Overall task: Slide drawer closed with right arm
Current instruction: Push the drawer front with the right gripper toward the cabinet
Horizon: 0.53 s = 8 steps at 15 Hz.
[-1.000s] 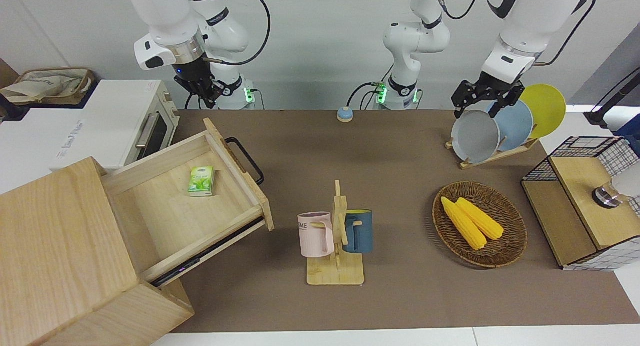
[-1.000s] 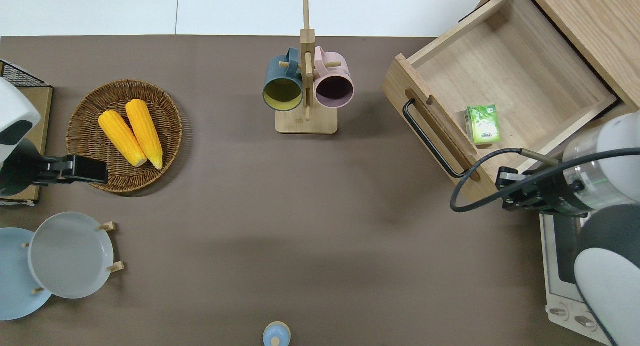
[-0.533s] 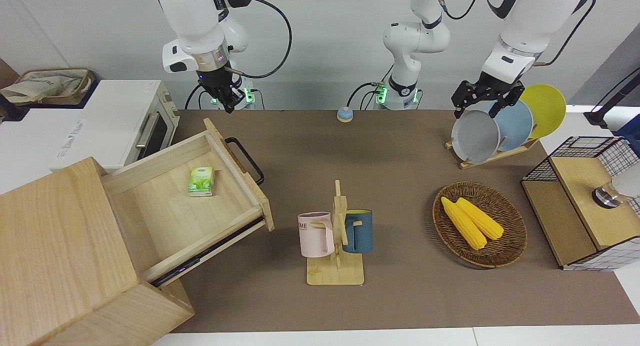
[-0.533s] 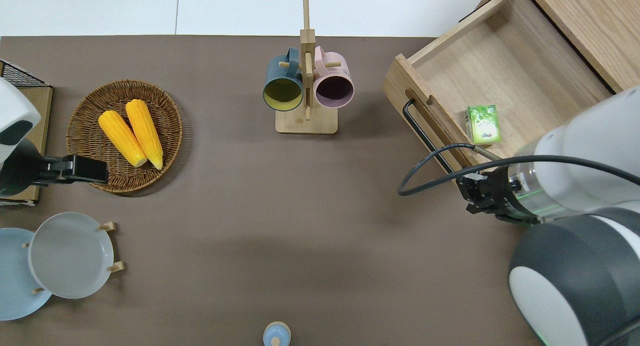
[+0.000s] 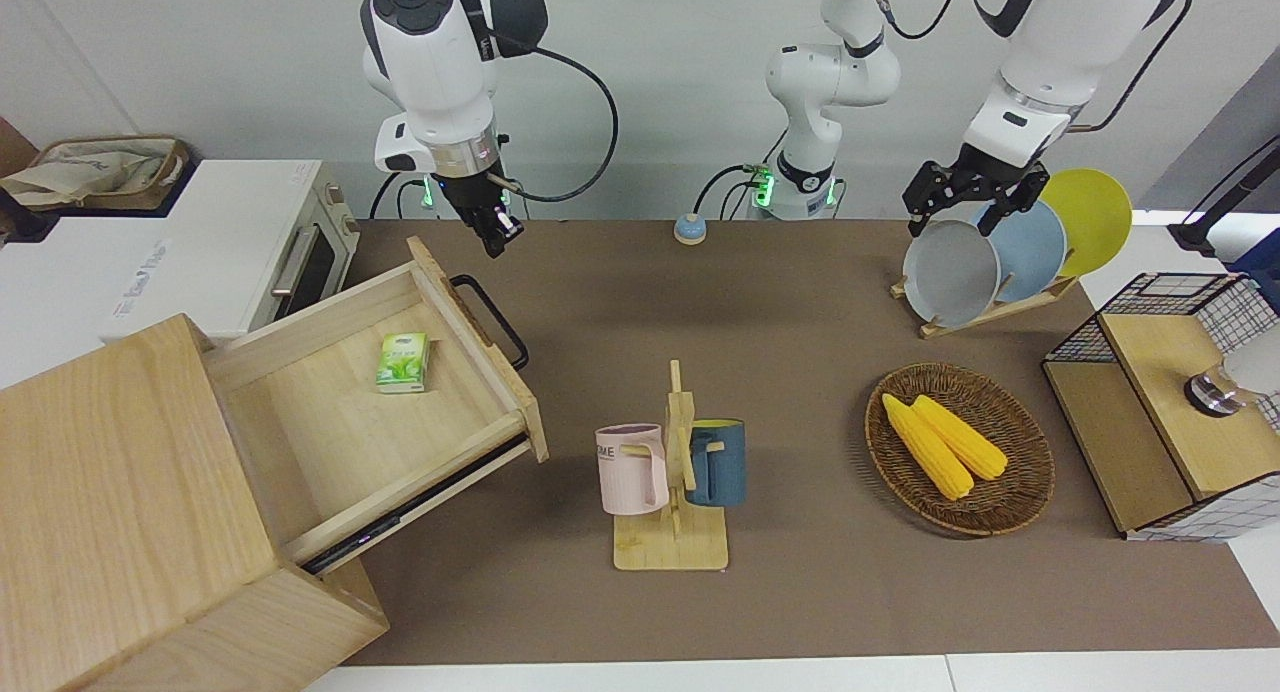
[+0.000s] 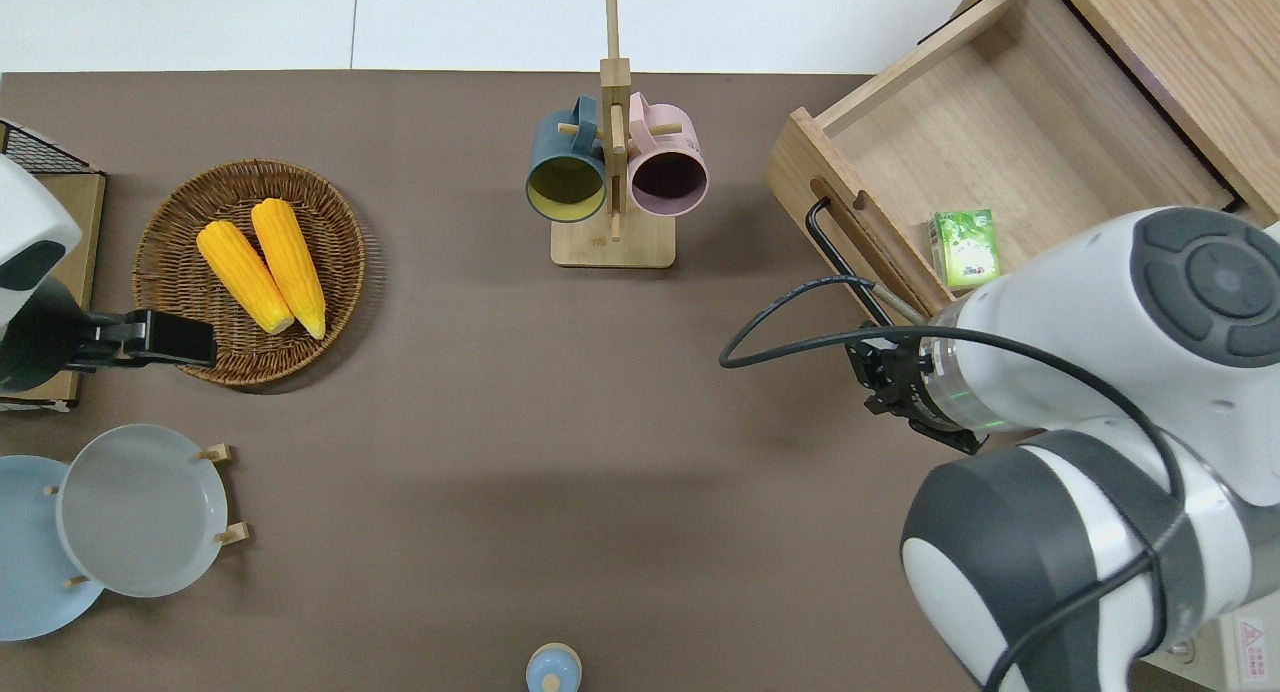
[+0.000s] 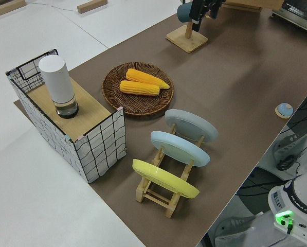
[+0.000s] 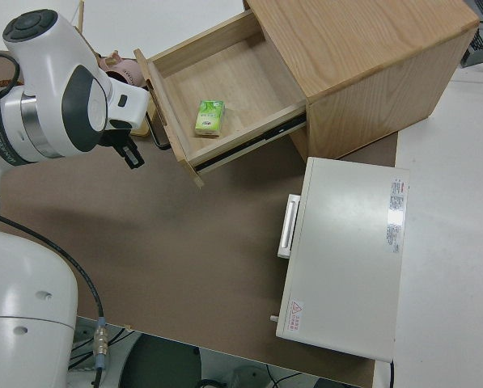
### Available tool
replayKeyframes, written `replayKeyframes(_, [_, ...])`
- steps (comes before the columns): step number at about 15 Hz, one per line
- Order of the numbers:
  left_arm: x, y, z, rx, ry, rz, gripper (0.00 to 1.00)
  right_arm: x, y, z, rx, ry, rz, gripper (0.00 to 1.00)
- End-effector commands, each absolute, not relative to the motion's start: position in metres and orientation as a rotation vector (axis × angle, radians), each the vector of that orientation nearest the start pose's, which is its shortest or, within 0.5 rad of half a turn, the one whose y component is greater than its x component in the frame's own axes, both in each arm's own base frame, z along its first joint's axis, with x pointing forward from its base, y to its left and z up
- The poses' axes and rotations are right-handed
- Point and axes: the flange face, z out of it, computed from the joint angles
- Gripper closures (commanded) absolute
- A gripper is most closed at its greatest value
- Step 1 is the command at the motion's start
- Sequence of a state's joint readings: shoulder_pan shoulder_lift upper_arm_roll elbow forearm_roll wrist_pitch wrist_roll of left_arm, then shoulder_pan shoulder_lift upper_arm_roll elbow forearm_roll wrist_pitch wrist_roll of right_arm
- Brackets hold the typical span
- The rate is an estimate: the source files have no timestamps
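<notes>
Wood drawer [image 5: 400,392] sticks far out of the big cabinet [image 5: 130,512] at the right arm's end. The right gripper [image 5: 497,240] hangs near its black handle [image 5: 490,317]; I cannot tell about its jaws. The left arm is parked.

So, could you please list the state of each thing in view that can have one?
drawer: pulled wide open, a green packet lying inside.
toaster oven: door shut.
right gripper: up in the air, over the bare mat beside the drawer's handle, touching nothing.
left gripper: parked.
mugs: hanging on their rack.
plates: upright in their stand.
</notes>
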State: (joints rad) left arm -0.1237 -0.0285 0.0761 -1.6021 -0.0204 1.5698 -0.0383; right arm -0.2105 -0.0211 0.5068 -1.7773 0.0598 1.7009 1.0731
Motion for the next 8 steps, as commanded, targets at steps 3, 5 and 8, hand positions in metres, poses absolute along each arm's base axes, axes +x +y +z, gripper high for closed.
replayKeyframes(3, [0.541, -0.027, 0.630, -3.152, 0.020, 0.013, 0.00, 0.526, 0.172, 0.524, -2.810, 1.334, 0.084, 1.000])
replayKeyframes(5, [0.541, -0.026, 0.630, -3.152, 0.017, 0.013, 0.00, 0.524, 0.177, 0.512, -2.817, 1.333, 0.081, 1.000])
replayKeyframes(8, [0.541, -0.026, 0.630, -3.152, 0.017, 0.011, 0.00, 0.525, 0.183, 0.499, -2.783, 1.372, 0.037, 1.000])
